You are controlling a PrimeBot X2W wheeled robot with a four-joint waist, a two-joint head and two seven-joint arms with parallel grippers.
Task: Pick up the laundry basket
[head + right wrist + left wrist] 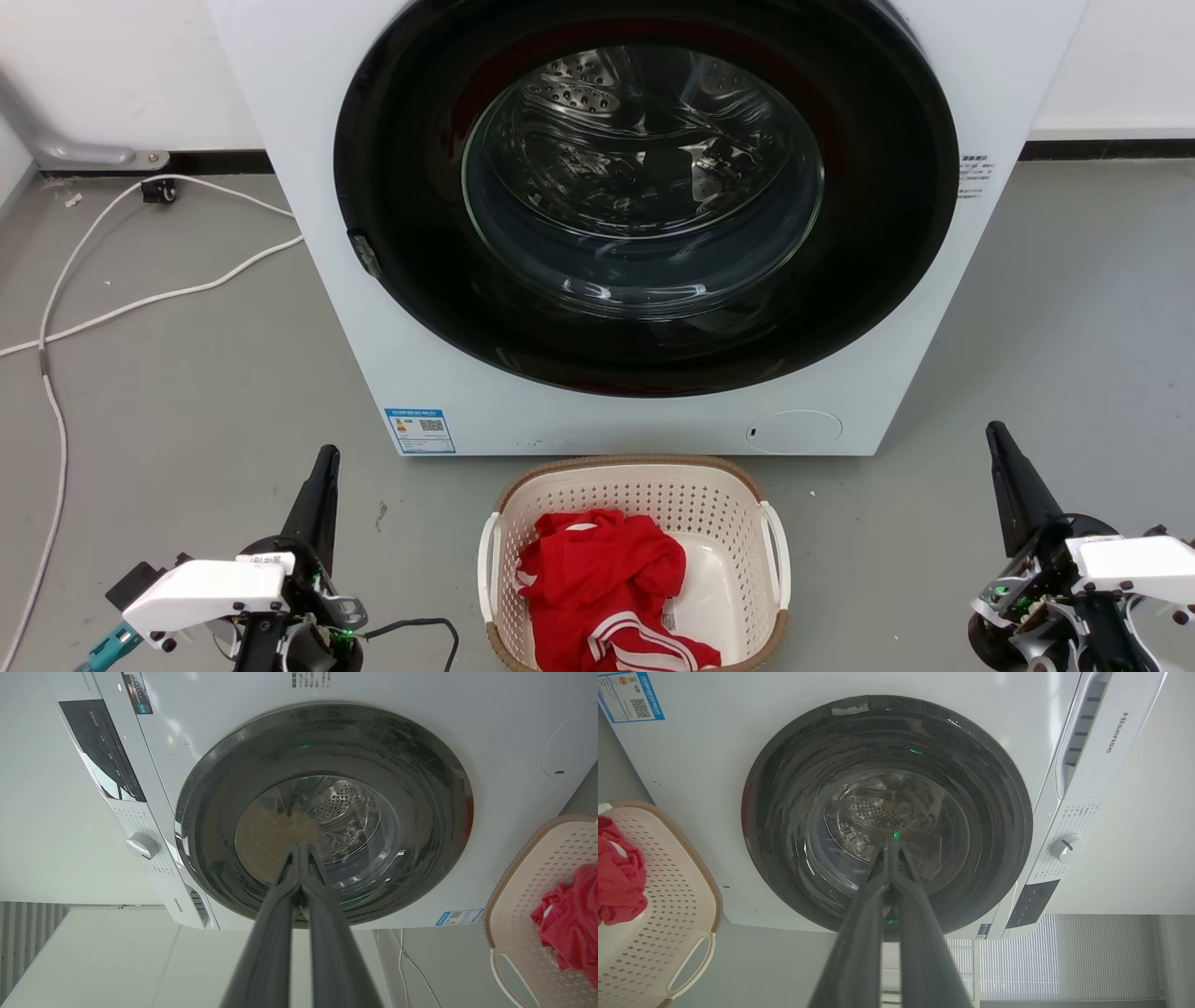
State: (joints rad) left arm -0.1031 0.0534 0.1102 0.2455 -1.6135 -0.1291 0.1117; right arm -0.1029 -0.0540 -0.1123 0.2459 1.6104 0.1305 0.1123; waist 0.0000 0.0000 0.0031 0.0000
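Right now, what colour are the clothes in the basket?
The clothes are red with white stripes, clearest in head view.

The left tool (328, 455) and right tool (994, 430) have tapered black fingers (316, 509), white wrist shells (205, 590) and green lights (347, 637).

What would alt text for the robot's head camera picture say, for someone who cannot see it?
A cream laundry basket with a brown rim, holding a red white-striped garment, sits on a grey floor before a white front-loading washing machine. The robot's left hand and right hand, fingers shut, point up from the lower corners either side of the basket, touching nothing.
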